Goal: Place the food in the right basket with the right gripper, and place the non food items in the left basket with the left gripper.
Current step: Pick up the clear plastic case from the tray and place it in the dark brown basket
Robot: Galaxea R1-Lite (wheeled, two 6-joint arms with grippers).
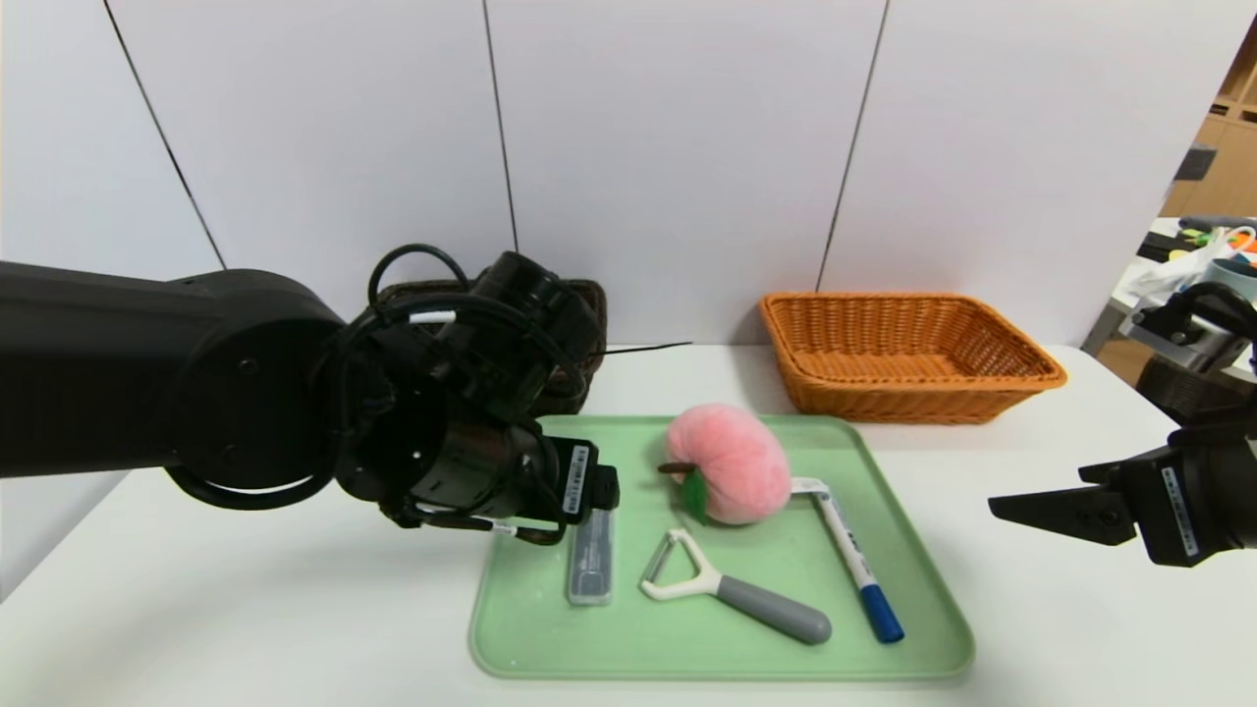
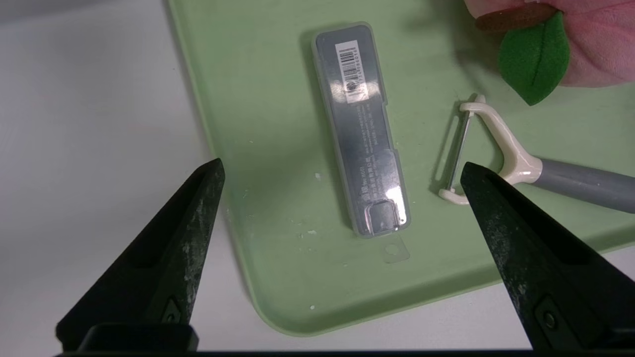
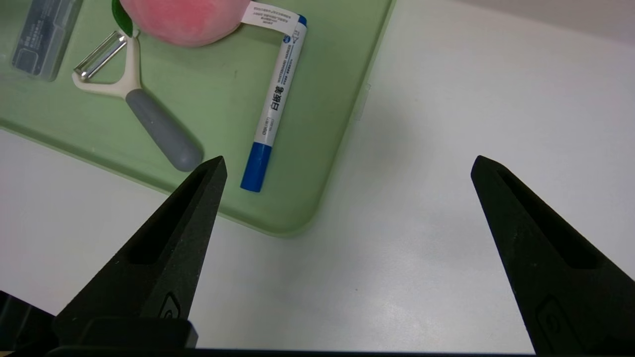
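White and bare at its edges, the desk [image 1: 196,609] carries a pale green tray [image 1: 913,628] in front and two baskets at the back by the wall. The orange-tan right basket [image 1: 908,358] stands on the right behind the tray. The dark brown left basket [image 1: 589,304] is mostly hidden behind the left arm.

On the tray, the pink plush peach [image 1: 732,462] lies near the middle, its green leaf toward the front. A white marker [image 1: 852,555] with a blue cap lies to the right of the peach, its white end just beside the plush. A white peeler [image 1: 732,584] with a grey handle lies in front of the peach. A slim dark grey case [image 1: 591,560] lies along the tray's left side.

The left pincer [image 2: 342,171] hangs above the case with its fingers spread wide, holding nothing. The right pincer [image 3: 347,166] hangs over the bare desk off the tray's right front corner, spread wide too and holding nothing.
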